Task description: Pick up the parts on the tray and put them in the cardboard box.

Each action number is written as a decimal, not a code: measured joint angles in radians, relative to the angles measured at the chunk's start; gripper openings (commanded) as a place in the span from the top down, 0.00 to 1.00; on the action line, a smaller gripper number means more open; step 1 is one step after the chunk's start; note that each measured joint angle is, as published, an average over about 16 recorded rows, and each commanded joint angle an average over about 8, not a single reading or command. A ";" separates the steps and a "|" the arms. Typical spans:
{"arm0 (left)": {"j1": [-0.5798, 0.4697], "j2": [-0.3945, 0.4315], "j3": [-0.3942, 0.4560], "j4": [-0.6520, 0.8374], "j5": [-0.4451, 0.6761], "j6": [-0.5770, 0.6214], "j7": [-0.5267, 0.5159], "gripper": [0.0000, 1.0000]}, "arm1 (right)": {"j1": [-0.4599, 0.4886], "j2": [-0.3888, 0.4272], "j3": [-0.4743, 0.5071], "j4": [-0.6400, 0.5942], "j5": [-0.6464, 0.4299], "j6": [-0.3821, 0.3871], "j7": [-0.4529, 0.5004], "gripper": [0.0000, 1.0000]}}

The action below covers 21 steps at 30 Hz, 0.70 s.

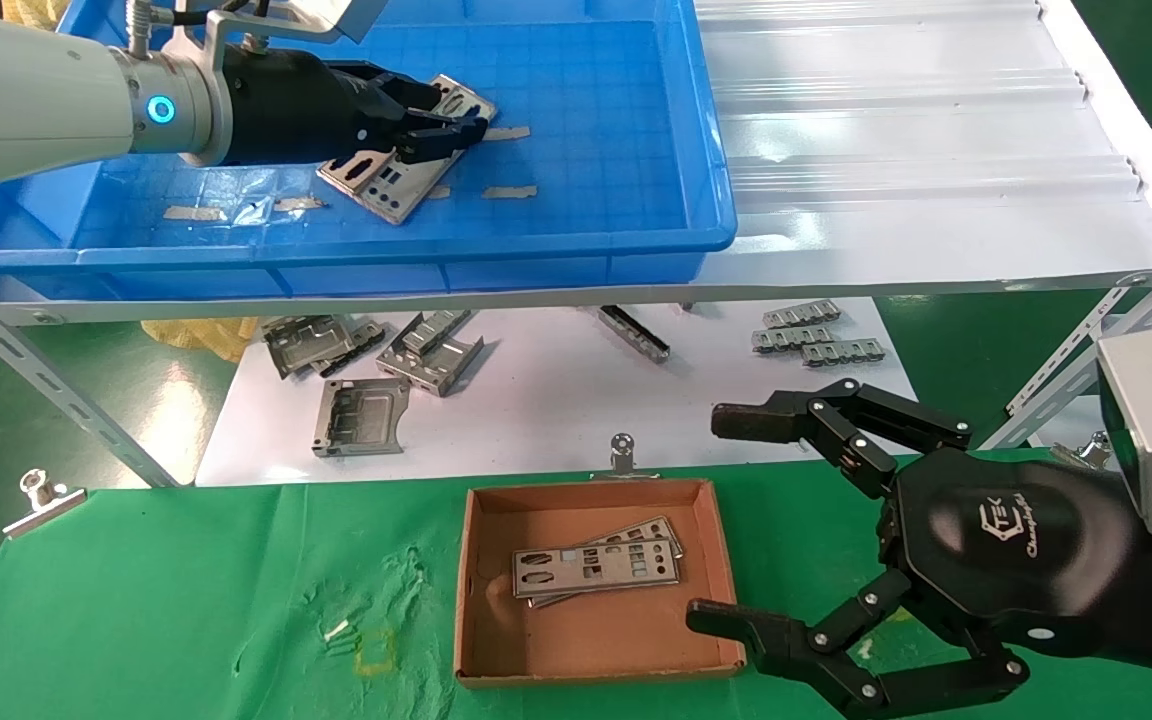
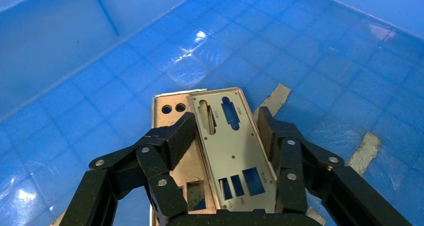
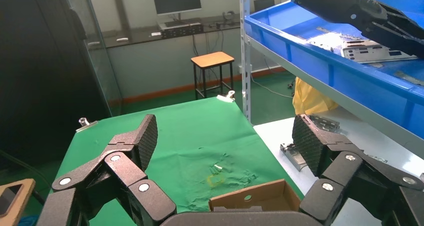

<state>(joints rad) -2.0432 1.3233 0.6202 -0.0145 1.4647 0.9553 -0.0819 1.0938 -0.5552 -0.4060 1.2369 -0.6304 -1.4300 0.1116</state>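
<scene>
Two overlapping parts lie in the blue tray (image 1: 576, 260). In the left wrist view the top silver part (image 2: 235, 151) lies across a tan one (image 2: 167, 108). My left gripper (image 1: 451, 115) reaches into the tray, and its fingers (image 2: 180, 133) are closing around the long edges of the top part, which still rests on the lower one. The cardboard box (image 1: 596, 640) sits on the green cloth and holds two parts (image 1: 596, 565). My right gripper (image 1: 716, 518) is open and empty just right of the box; it also shows in the right wrist view (image 3: 226, 133).
Grey bent brackets (image 1: 356, 415) and slotted strips (image 1: 816, 335) lie on the white board below the shelf. Metal clips (image 1: 41, 495) (image 1: 622, 452) hold the green cloth (image 1: 186, 600). Tape bits (image 1: 508, 190) stick to the tray floor. A white shelf (image 1: 916, 150) lies right of the tray.
</scene>
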 measured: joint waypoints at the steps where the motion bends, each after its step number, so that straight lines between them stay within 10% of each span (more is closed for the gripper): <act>1: 0.000 0.000 0.000 0.000 0.000 0.000 0.000 1.00 | 0.000 0.000 0.000 0.000 0.000 0.000 0.000 0.00; 21: -0.037 -0.044 -0.031 -0.026 -0.045 0.059 0.036 1.00 | 0.000 0.000 0.000 0.000 0.000 0.000 0.000 0.00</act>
<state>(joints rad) -2.0801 1.2792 0.5893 -0.0409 1.4192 1.0145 -0.0464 1.0939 -0.5552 -0.4060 1.2369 -0.6304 -1.4300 0.1116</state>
